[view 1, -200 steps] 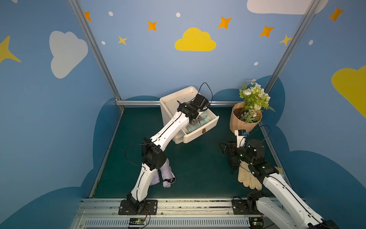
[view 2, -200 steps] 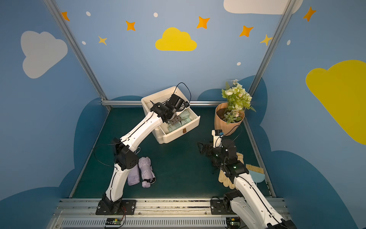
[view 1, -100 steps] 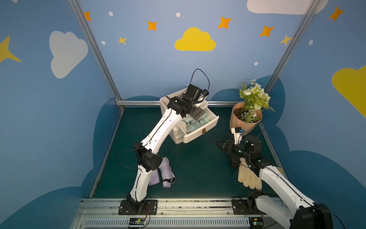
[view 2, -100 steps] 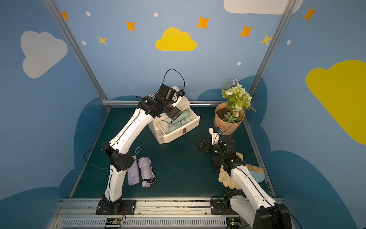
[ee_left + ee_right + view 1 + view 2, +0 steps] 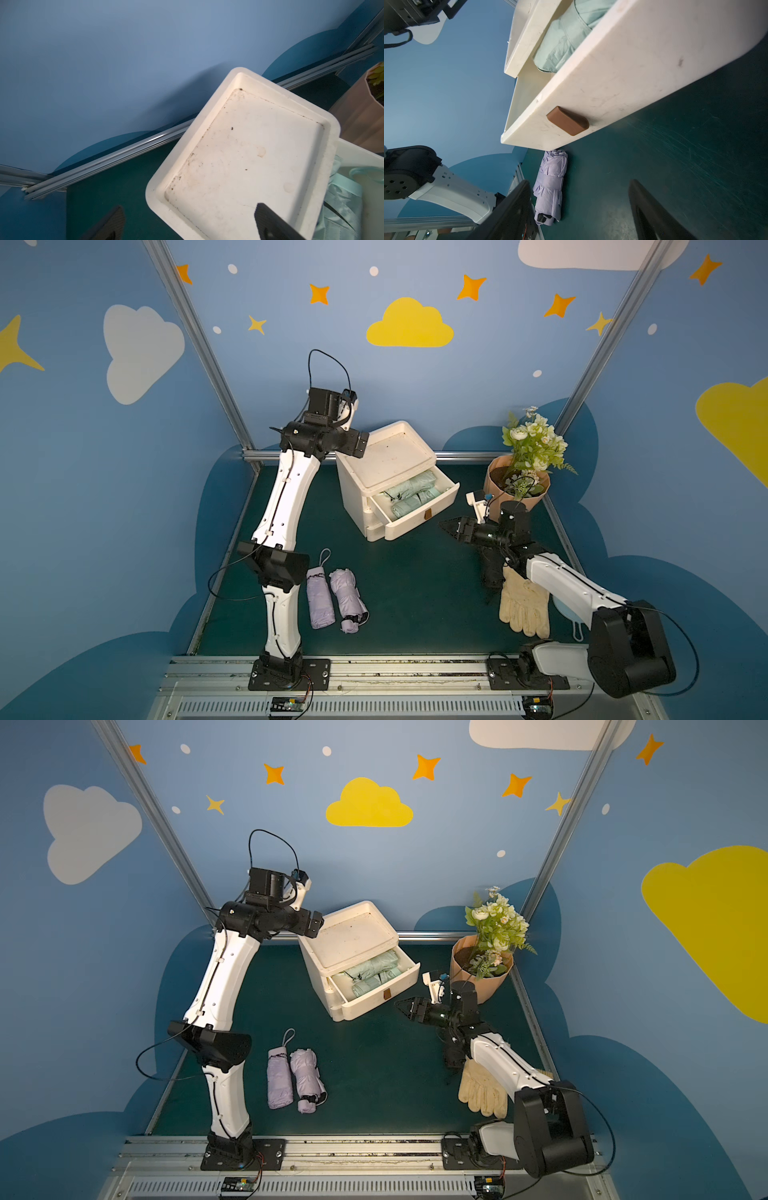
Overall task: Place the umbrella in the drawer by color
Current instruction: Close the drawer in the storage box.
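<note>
A white cabinet [image 5: 384, 456] stands at the back, its upper drawer [image 5: 419, 516] pulled out. Mint-green folded umbrellas [image 5: 411, 489] lie inside the drawer. Two lilac folded umbrellas [image 5: 320, 601] [image 5: 347, 599] lie side by side on the green mat by the left arm. My left gripper [image 5: 357, 444] hangs above the cabinet's back-left corner, open and empty [image 5: 189, 216]. My right gripper [image 5: 446, 526] is low, just right of the drawer front, open with nothing between its fingers [image 5: 579, 185]. It faces the drawer's brown handle [image 5: 568, 120].
A potted bouquet [image 5: 517, 485] stands at the back right, close behind the right wrist. Cream gloves [image 5: 523, 605] and a pale blue hand brush [image 5: 565, 614] lie under the right arm. A metal rail [image 5: 457, 456] lines the back wall.
My left gripper has lifted out of the drawer and swung up to the cabinet's back left, its jaws wider. My right gripper has moved left toward the drawer front, its jaws a little narrower.
</note>
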Controlling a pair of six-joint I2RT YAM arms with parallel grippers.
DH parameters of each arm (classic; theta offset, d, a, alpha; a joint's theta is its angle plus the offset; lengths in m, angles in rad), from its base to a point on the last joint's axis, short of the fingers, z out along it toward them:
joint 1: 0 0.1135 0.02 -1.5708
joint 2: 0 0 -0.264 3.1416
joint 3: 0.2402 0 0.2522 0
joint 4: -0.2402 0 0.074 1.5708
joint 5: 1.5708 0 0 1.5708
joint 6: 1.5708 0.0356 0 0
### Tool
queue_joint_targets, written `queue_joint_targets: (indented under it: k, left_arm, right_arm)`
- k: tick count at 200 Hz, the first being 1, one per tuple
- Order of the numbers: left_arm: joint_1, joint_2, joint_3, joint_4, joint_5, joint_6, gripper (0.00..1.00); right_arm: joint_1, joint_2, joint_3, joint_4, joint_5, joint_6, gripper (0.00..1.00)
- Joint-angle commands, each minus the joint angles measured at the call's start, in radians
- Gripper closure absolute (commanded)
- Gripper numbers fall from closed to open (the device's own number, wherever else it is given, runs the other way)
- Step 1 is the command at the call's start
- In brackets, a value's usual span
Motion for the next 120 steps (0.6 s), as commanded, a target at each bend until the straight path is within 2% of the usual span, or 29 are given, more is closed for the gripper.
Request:
queue_joint_targets:
  k: [1,25,59,76,120]
  left_arm:
    - [0.054,0.035,0.011,0.067,0.142,-0.006,0.0]
    - [0.116,0.099,0.063,0.094,0.242,-0.015,0.0]
    - [0.191,0.206,0.122,0.16,0.483,-0.075,0.0]
    - [0.207,0.255,0.153,0.182,0.591,-0.123,0.02]
    - [0.202,0.322,0.164,0.176,0.726,-0.133,0.09]
  right_arm:
    - [0.007,0.018,0.017,0.08,-0.028,0.029,0.24]
    - [0.01,0.048,0.033,0.084,-0.034,0.029,0.26]
    - [0.013,0.087,0.064,0.089,-0.048,0.041,0.27]
    - [0.016,0.103,0.082,0.085,-0.047,0.038,0.27]
    - [0.024,0.152,0.107,0.105,-0.03,0.056,0.29]
